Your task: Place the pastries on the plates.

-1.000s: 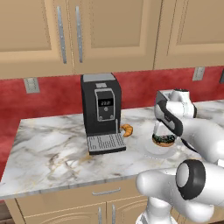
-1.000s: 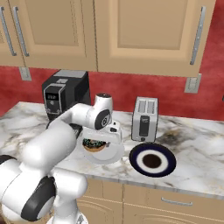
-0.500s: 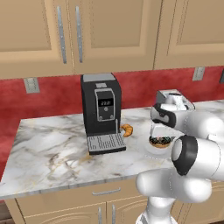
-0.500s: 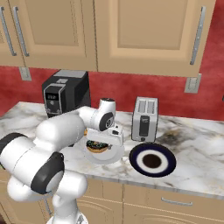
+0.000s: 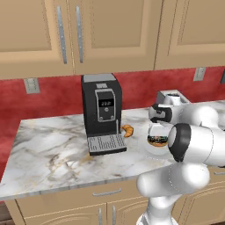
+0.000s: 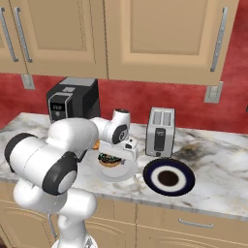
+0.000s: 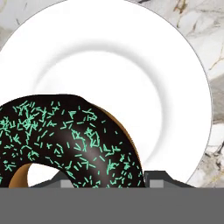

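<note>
lowered since the earlier frame, gripper (image 6: 116, 157) grasps the chocolate donut (image 7: 65, 144) above the white plate (image 7: 183, 87), near the counter's front edge.

- The arm (image 5: 193, 145) is built of glossy white rounded shells, fat and smooth like inflated tubes.
- A pale grey disc caps each joint, ringed in black; one large cap (image 5: 179, 143) faces the left base camera.
- In the right base view another dark band (image 6: 53, 177) wraps the big lower link, and a smaller pale round cap (image 6: 120, 134) sits on the wrist.
- The trunk (image 5: 165, 208) narrows to a white column above the base.
- The hand (image 6: 127, 148) is a pale boxy block under the wrist.
- A dark collar (image 5: 161, 115) marks the wrist in the left base view.
- No cables, screws or printed markings can be made out.
</note>
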You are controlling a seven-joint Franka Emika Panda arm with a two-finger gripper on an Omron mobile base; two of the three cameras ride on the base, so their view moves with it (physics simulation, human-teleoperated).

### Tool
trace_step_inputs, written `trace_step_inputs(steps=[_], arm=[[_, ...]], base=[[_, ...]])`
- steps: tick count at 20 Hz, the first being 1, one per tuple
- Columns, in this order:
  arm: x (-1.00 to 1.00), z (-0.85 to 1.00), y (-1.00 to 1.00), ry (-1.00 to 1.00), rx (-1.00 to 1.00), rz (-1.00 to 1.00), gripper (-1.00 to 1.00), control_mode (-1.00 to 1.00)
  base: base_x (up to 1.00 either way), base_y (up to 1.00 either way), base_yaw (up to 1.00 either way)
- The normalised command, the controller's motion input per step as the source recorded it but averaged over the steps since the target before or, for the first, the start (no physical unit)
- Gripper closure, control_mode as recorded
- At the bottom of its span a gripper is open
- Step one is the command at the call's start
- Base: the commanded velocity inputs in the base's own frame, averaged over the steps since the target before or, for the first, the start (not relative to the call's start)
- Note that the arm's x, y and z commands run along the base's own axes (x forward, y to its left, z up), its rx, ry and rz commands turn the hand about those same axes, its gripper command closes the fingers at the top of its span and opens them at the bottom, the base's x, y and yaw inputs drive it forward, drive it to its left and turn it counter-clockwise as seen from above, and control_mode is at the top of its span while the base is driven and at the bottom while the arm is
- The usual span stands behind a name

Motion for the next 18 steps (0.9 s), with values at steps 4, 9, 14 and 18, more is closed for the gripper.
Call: trace_step_inputs(steps=[4, 9, 14, 18], arm=[[0.18, -0.13, 0.0, 0.05, 0.0, -0.07, 1.0, -1.0], [-0.02, -0.18, -0.03, 0.06, 0.0, -0.04, 1.0, -1.0], [-0.04, -0.1, -0.06, 0.05, 0.0, -0.03, 1.0, -1.0], [0.0, -0.13, -0.06, 0.05, 0.0, 0.0, 1.0, -1.0]], base=[[0.0, 0.0, 0.0], [0.0, 0.0, 0.0], [0.0, 0.0, 0.0], [0.0, 0.0, 0.0]])
